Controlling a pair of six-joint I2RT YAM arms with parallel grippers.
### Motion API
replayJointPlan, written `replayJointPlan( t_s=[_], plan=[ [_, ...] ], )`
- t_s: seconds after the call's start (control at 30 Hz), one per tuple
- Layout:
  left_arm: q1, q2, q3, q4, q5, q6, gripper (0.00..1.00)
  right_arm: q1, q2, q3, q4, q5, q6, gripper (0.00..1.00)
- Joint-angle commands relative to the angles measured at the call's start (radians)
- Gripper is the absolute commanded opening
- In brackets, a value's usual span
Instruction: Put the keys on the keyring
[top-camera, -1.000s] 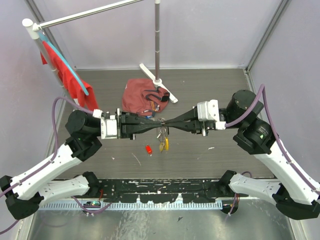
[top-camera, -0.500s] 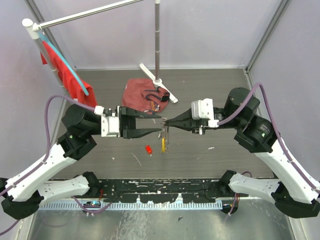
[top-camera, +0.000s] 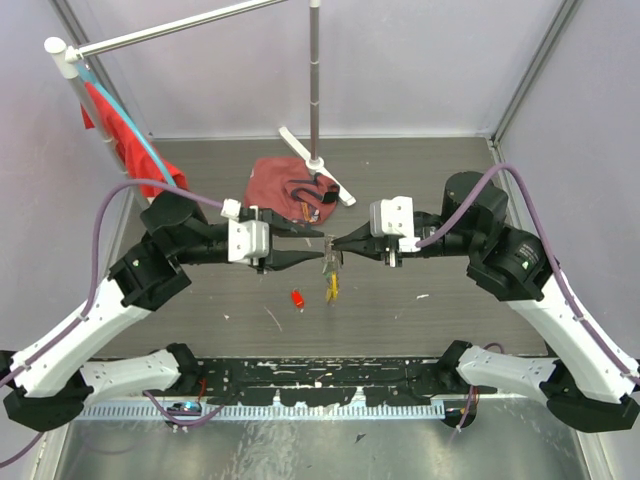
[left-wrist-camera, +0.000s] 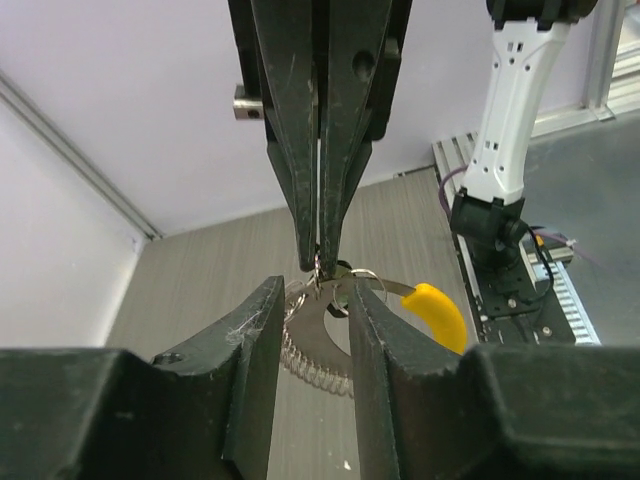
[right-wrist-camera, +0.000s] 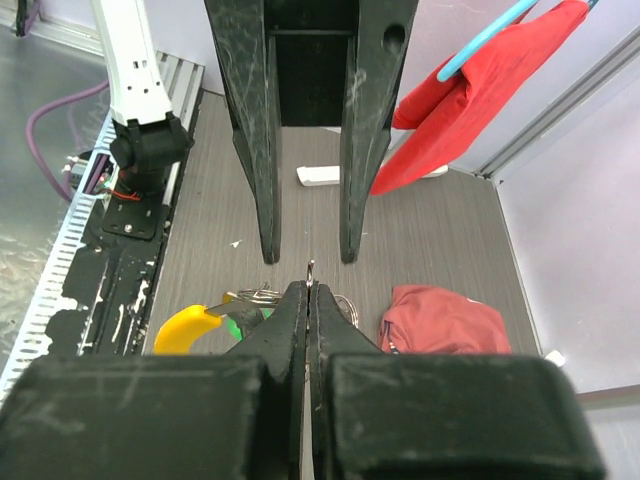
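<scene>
My right gripper (top-camera: 337, 246) is shut on the top of the keyring (left-wrist-camera: 312, 366), a thin coiled-wire loop that hangs below its tips in mid-air. A yellow-headed key (left-wrist-camera: 436, 314) and a flat silvery key (left-wrist-camera: 322, 332) dangle with it, seen from above as one bunch (top-camera: 330, 280). A sliver of metal pokes out between the shut fingers (right-wrist-camera: 311, 268). My left gripper (top-camera: 318, 247) faces it from the left, open. Its fingers (left-wrist-camera: 255, 330) stand just short of the hanging silvery key and coil. A green key head (right-wrist-camera: 236, 326) shows beside the yellow one (right-wrist-camera: 188, 330).
A small red piece (top-camera: 297, 298) lies on the table below the grippers. Behind them lies a maroon cloth pouch (top-camera: 285, 195) beside the white-footed pole stand (top-camera: 318, 178). A red cloth (top-camera: 130, 150) hangs on the rack at the back left.
My left gripper opened and let go, drew back, then came forward again to just short of the hanging bunch. My right gripper closed fully and shifted left with the keyring.
</scene>
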Motion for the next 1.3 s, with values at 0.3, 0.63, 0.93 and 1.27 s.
replayJointPlan(
  t_s=[0.3, 0.63, 0.93, 1.27],
  plan=[
    [0.000, 0.046, 0.061, -0.068, -0.018, 0.011, 0.26, 0.000, 0.008, 0.026, 0.040, 0.012, -0.001, 0.01],
    [0.000, 0.056, 0.070, -0.070, -0.027, 0.003, 0.29, 0.000, 0.018, 0.021, 0.054, 0.009, 0.015, 0.01],
    [0.000, 0.055, 0.067, -0.065, -0.030, 0.004, 0.00, 0.000, 0.007, 0.014, 0.076, 0.003, 0.028, 0.02],
    [0.000, -0.030, -0.079, 0.169, -0.089, -0.060, 0.00, 0.000, -0.067, -0.051, 0.236, 0.037, 0.125, 0.36]
  ],
)
